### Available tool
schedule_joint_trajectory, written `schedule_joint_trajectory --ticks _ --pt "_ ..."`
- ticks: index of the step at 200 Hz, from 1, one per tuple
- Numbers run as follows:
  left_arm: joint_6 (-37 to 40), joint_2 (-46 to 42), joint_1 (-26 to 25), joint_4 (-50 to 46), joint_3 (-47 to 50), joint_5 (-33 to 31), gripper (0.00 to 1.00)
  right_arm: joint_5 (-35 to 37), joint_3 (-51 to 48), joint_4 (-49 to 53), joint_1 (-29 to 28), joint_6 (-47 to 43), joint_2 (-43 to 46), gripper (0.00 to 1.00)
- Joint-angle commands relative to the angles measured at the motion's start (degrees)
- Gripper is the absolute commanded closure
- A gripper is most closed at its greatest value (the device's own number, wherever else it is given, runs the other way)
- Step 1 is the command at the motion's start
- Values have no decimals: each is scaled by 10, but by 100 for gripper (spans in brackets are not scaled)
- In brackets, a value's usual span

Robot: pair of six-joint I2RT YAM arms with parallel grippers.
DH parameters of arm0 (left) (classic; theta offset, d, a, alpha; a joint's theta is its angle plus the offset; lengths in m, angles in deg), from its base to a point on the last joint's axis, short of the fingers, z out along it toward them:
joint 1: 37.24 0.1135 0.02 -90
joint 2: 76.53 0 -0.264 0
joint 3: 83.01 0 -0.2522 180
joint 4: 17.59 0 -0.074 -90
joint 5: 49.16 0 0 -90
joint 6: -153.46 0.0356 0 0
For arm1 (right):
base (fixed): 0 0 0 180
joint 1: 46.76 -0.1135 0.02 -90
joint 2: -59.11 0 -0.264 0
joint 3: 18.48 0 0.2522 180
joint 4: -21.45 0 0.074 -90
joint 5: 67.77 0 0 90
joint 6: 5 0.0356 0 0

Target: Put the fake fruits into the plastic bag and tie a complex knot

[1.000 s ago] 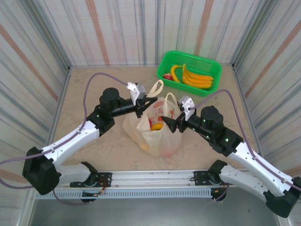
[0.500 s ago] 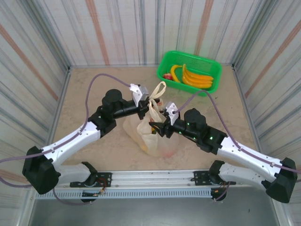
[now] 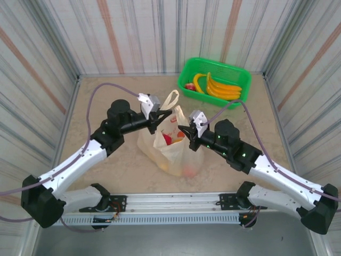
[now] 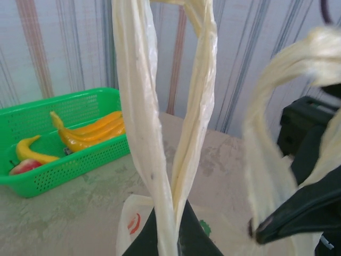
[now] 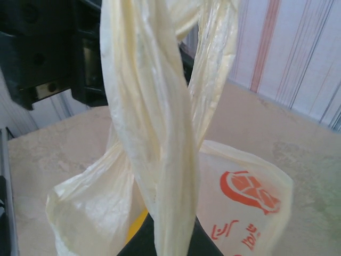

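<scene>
Left tool (image 3: 158, 117) is pinched tight on one handle strip (image 4: 135, 106) of the plastic bag (image 3: 170, 156). The right tool (image 3: 185, 129) is clamped just as tightly on the other handle strip (image 5: 154, 122) (in each wrist view the strip rises straight out of the closed fingers). Under both tools spreads the pale, mottled desk (image 3: 133, 173). Between the tools and just below them the bag stands on it, its mouth drawn upward, with fake fruits (image 3: 167, 140) showing red and orange inside. Beyond the right tool, toward the far wall, sits a green basket (image 3: 234, 68) holding yellow bananas (image 3: 224, 89) and one red fruit (image 3: 189, 86).
</scene>
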Motion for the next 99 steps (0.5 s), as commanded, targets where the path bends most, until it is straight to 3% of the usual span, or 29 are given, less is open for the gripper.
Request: schedule_joint_trajectory --ticks 1,50,99 --pt "-22 4 20 -85 -52 86 100 -16 41 49 13 -74 12 100" --pt "-21 109 20 -250 -177 290 100 -89 77 84 42 -157 -24 100" --pt "-1 125 19 -289 -195 323 100 -104 90 97 66 -178 -45 100"
